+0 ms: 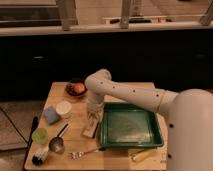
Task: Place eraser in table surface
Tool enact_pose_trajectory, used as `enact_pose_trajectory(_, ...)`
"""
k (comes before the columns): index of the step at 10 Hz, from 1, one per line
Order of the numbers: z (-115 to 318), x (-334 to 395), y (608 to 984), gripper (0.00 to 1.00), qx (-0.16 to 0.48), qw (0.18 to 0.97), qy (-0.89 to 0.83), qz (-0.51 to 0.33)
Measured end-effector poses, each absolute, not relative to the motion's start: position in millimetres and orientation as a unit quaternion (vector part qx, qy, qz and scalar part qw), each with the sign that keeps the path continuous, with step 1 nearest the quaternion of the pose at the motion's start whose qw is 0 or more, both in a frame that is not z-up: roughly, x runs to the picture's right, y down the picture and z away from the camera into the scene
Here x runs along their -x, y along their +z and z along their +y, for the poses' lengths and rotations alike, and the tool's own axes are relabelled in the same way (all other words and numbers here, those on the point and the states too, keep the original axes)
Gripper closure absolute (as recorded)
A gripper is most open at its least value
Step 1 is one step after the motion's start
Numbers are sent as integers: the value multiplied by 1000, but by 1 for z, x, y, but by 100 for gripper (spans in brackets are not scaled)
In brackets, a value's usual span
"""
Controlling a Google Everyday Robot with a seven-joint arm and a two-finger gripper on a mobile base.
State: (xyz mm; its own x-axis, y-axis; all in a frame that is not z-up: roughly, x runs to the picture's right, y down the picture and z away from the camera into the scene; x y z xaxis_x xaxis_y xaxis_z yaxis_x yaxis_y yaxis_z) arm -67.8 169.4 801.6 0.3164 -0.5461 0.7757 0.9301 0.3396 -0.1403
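In the camera view the white arm reaches in from the right, bends at an elbow above the green tray (159,141), and drops straight down so that the gripper (92,121) sits just beside the tray's left rim, over the light wooden surface (75,105); whether the jaws are open or closed around anything cannot be told here. Directly below the gripper, just left of the tray's lower-left corner, lies the eraser (90,131), a tan elongated block resting on or very near the surface, with its upper end meeting the gripper. Farther left of the tray sit a blue square sponge (51,115) and a pale round cup (63,109) close together. Beyond the tray's upper-left corner is a dark bowl holding something orange (76,89). Well left of the tray's lower edge stand a green cup (39,135) and a metal spoon (57,143), and a fork (86,151) lies below the tray's lower-left corner. A yellowish stick (144,155) lies just below the tray's bottom rim, toward its right end
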Motion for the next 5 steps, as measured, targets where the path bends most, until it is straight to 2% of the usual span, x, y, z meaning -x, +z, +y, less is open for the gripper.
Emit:
enact_pose_trajectory(1, 172, 70, 805, 60, 306, 750, -488, -326)
enact_pose_trajectory(3, 174, 68, 812, 36, 307, 750, -487, -327)
enact_pose_trajectory(5, 177, 70, 815, 21, 310, 746, -485, -335)
